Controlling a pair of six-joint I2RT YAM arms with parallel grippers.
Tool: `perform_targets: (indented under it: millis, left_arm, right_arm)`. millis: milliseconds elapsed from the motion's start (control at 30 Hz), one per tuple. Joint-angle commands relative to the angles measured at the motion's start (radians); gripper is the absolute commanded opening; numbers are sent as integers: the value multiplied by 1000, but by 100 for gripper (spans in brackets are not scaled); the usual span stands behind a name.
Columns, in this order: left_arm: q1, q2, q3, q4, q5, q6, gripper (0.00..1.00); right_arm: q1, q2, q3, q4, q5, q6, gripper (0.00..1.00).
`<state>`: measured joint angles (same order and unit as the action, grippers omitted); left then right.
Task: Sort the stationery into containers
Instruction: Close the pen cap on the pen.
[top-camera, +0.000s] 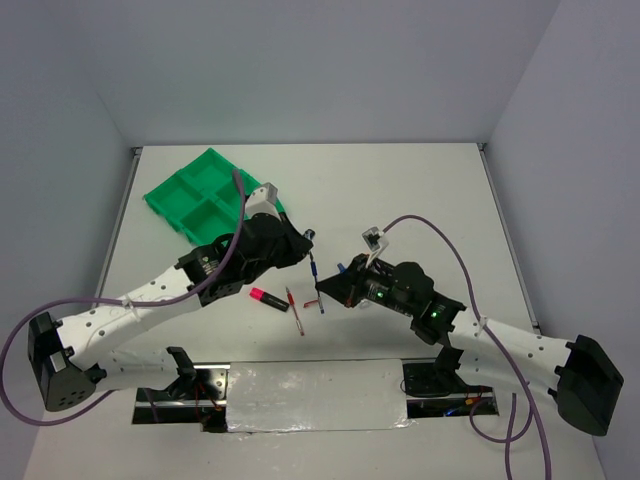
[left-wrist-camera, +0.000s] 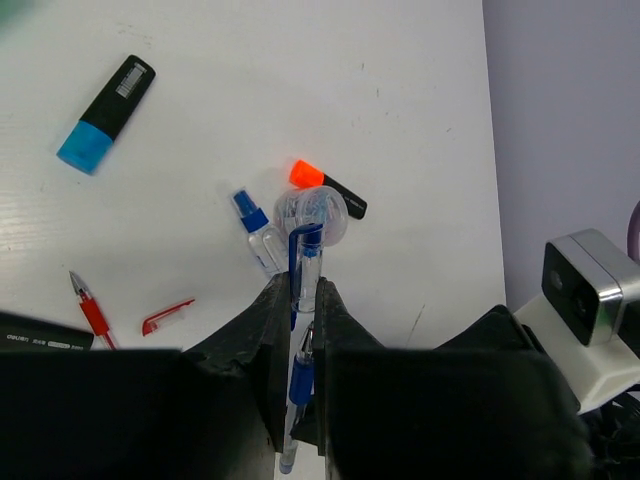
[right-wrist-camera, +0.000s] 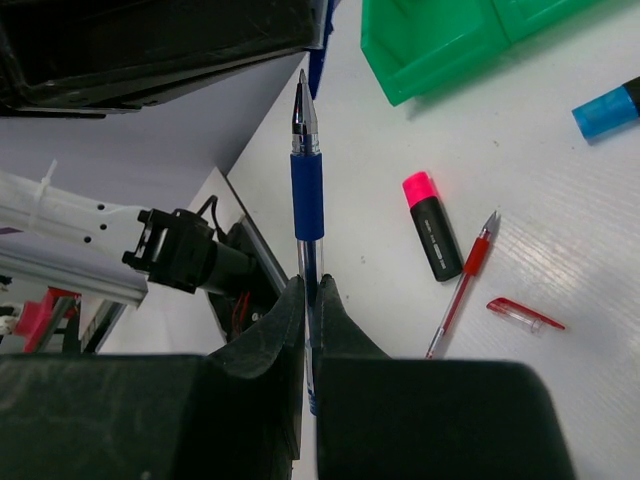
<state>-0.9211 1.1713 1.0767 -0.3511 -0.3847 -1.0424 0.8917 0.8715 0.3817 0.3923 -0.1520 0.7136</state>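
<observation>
Nearest the lens in the right wrist view, the right gripper (right-wrist-camera: 310, 285) is clamped on a bare-tipped blue pen (right-wrist-camera: 307, 190). The pen's point and blue grip sleeve project beyond the fingertips towards the black body of the left arm.

Left gripper (left-wrist-camera: 303, 285): closed on the blue pen's clear cap with a blue clip (left-wrist-camera: 307, 255). The clip end projects past the fingertips. The pen and its cap are held over the middle of the table (top-camera: 420, 190), where the two grippers nearly meet (contact between them cannot be confirmed).

Green tray (top-camera: 190, 195): on the table towards the far left corner, set at an angle to the edges, four compartments.

Loose items, all lying on the table surface:
- Pink highlighter (right-wrist-camera: 432, 225): middle of the table, towards the near edge.
- Red pen (right-wrist-camera: 462, 280): just beside the pink highlighter, uncapped.
- Red cap (right-wrist-camera: 525, 313): near the red pen, apart from it.
- Blue highlighter (left-wrist-camera: 105, 115): well apart from the other loose items, on the tray side.
- Tape roll (left-wrist-camera: 330, 222): seen directly beyond the clip end of the left-held cap.
- Orange highlighter (left-wrist-camera: 330, 190): against the tape roll, partly overlapped by it in this view.
- Blue-capped clear tube (left-wrist-camera: 257, 228): just beside the tape roll, on its left-edge side.
</observation>
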Motion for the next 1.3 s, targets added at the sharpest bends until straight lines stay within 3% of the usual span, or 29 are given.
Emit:
perform_targets:
  millis: [0,1267]
  left_arm:
    - [-5,-35,-1,12,-36,21,0]
    - [-4,5,-14,43,-45,21,0]
  right_arm:
    - [-10,3,40,40,22,15,0]
    - [-34,47,57,80,-43,44,0]
